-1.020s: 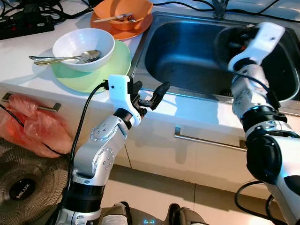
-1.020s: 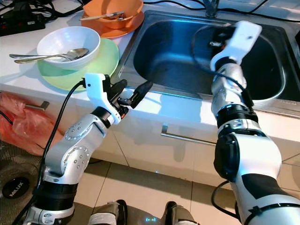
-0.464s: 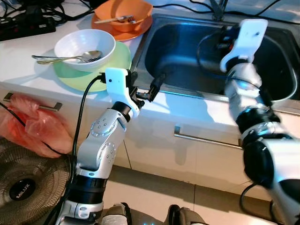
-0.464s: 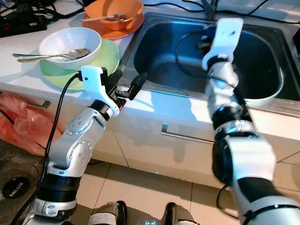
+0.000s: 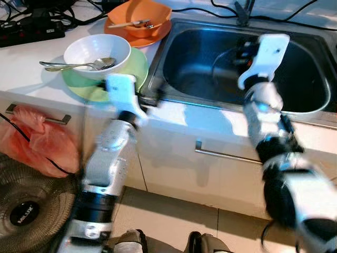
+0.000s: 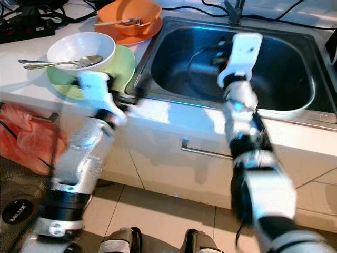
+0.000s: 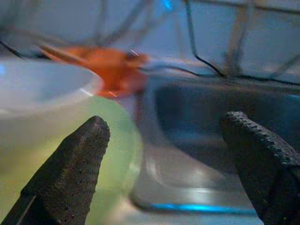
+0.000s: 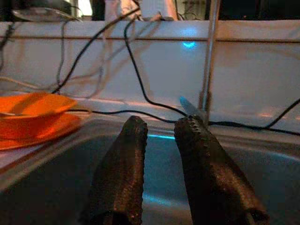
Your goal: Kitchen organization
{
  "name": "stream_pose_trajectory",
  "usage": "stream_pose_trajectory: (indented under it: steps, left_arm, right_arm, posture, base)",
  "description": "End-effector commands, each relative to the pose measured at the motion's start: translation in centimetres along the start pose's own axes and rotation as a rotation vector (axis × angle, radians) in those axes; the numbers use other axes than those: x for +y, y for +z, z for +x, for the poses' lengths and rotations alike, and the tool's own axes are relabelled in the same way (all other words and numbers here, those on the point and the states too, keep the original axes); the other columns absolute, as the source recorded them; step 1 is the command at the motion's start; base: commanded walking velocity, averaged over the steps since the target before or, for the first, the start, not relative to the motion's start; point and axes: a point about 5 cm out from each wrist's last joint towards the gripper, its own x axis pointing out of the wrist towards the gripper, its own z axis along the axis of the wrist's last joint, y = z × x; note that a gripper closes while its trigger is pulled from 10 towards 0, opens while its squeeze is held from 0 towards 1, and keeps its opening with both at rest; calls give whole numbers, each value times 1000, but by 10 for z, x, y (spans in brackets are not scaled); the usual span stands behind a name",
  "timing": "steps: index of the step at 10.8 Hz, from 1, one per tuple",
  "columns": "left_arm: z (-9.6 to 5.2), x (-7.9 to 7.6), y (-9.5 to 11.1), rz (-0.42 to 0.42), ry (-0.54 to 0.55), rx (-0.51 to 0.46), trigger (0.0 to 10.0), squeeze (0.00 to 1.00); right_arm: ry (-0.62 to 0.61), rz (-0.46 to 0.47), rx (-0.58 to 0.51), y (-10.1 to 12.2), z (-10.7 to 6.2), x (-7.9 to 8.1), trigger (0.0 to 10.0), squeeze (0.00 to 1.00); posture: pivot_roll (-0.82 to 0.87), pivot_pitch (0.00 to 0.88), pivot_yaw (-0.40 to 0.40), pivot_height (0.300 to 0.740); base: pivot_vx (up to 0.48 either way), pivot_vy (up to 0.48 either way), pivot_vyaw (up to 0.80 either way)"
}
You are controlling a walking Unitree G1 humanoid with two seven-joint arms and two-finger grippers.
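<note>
A white bowl [image 5: 97, 50] with two spoons [image 5: 73, 65] in it sits on a green plate [image 5: 134, 66] on the counter. Behind it is an orange bowl [image 5: 142, 13] on an orange plate [image 5: 126, 32], holding a utensil. My left gripper [image 7: 164, 124] is open and blurred, low at the counter's front beside the green plate's rim and the left edge of the sink [image 5: 200, 74]. My right gripper [image 8: 159, 124] is partly closed with nothing in it, held over the sink basin and pointing at the back wall.
A faucet [image 5: 243, 10] stands behind the sink and cables run along the back of the counter. A black power strip [image 5: 31, 31] lies at the far left. Below the counter are cabinet handles [image 5: 226, 155], a red plastic bag [image 5: 31, 142] and a floor fan [image 5: 26, 211].
My left gripper has swung left and up from the sink's front edge toward the green plate. My right arm has shifted left over the basin.
</note>
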Motion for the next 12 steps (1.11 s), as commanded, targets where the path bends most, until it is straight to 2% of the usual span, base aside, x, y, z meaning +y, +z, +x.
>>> stream_pose_trajectory:
  steps: [1, 5, 6, 8, 12]
  left_arm:
    - [2, 2, 3, 21, 23, -24, 10000, 0]
    - [6, -3, 0, 14, 13, -33, 10000, 0]
    - [8, -7, 0, -18, -10, -28, 10000, 0]
    - [6, -17, 3, -24, -72, -43, 10000, 0]
    - [6, -17, 3, -24, -71, -44, 10000, 0]
  right_arm:
    - [17, 6, -25, 7, 0, 2, 10000, 0]
    - [0, 7, 1, 6, -9, 1, 10000, 0]
    - [-4, 7, -1, 7, -10, 1, 10000, 0]
    - [-2, 1, -12, 11, -13, 1, 10000, 0]
    - [-1, -1, -8, 10, -14, 1, 10000, 0]
  posture:
    - [53, 84, -11, 740]
    - [39, 72, -3, 740]
    - [38, 71, -2, 740]
    - [38, 70, -1, 740]
    - [38, 70, -1, 740]
  base:
    - [0, 0, 0]
    - [0, 0, 0]
    - [0, 0, 0]
    - [0, 0, 0]
    - [0, 0, 0]
